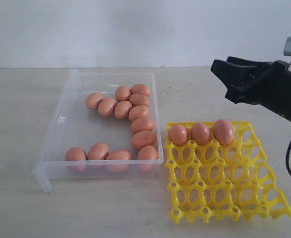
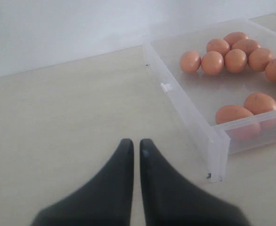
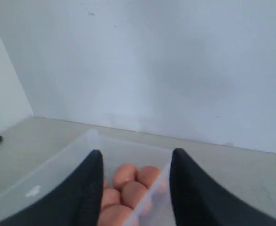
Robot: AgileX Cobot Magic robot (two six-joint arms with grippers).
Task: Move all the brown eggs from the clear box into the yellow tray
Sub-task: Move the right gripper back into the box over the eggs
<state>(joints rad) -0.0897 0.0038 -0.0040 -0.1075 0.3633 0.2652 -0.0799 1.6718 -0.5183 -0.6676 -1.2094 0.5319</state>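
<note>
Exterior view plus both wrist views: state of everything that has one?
brown eggs in clear box: thirteen, loose on the box floor
brown eggs in yellow tray: three, seated in far-row cells
clear box: upright, open-topped, part full
yellow tray: three cells filled, the rest empty
left tool: shut, empty
right tool: open, empty, raised off the table

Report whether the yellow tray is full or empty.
Mostly empty. The yellow tray holds only three brown eggs, side by side in its far row; every other cell is bare.
</note>
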